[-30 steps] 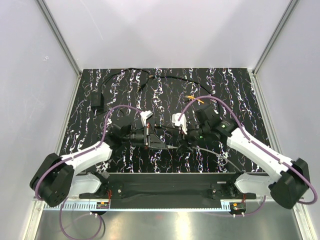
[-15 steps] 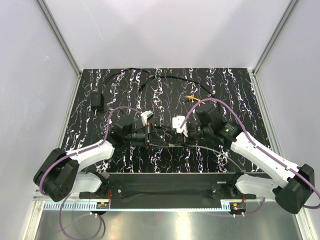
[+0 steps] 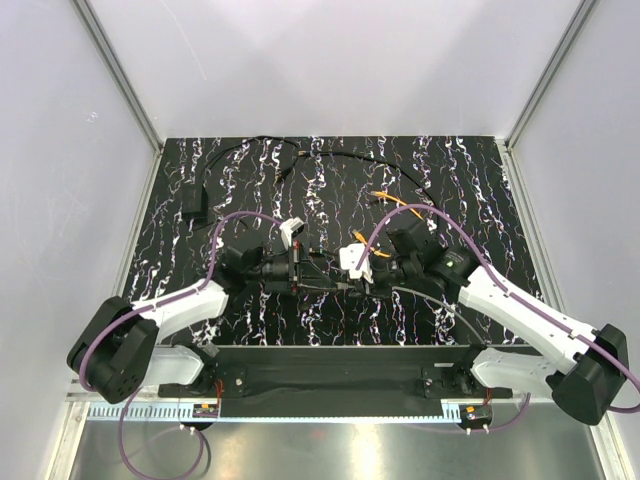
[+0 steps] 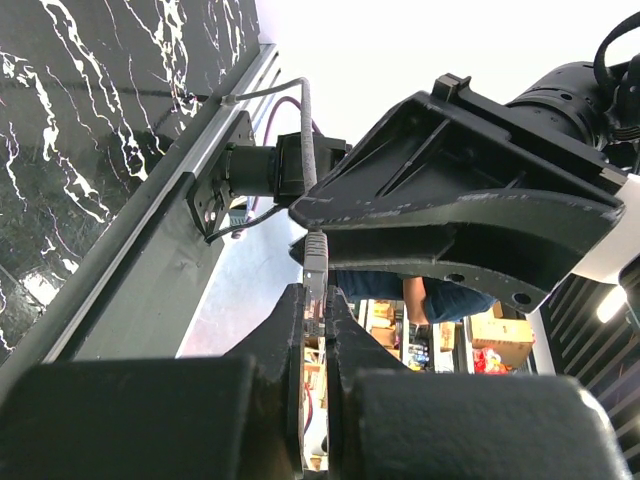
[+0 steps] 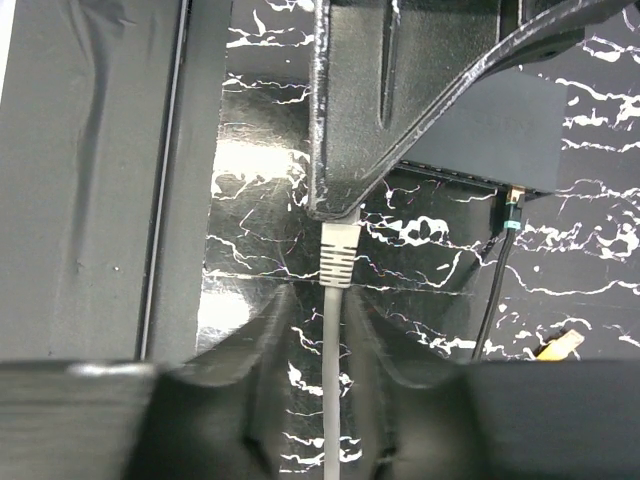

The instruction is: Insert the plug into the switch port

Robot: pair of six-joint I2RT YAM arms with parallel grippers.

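Where plug (image 4: 316,268) is: held up off the table (image 5: 250,170), between the two grippers, not in the switch (image 5: 485,130).
Left gripper (image 4: 315,300): pressed tight on plug's clear body, grey boot sticking out toward right arm.
Right gripper (image 5: 322,300): fingers straddle grey cable (image 5: 330,400) just behind boot. Slim gaps show either side, so can't tell if clamped.
Why held so: likely a two-arm regrasp, one arm fixing the plug while the other lines up the cable. Plug nose is buried in the left fingers, so judged not insertable as gripped.
Switch: flat on table beyond left gripper, thin edge toward right wrist cam. Thin cord (image 5: 510,215) with green ring sits in one socket. Target port too small to pick out.
Yellow plug (image 5: 565,345): loose on table near cord, not involved.
Right wrist only: switch, cord, yellow plug, boot entering left fingers.
Left wrist only: pinch on plug body, cable rising past right gripper's finger then bending off.
Top view: arms meet mid-table, plug and switch lost black-on-black.
Risk: tugging cable against the left pinch could kink the boot.
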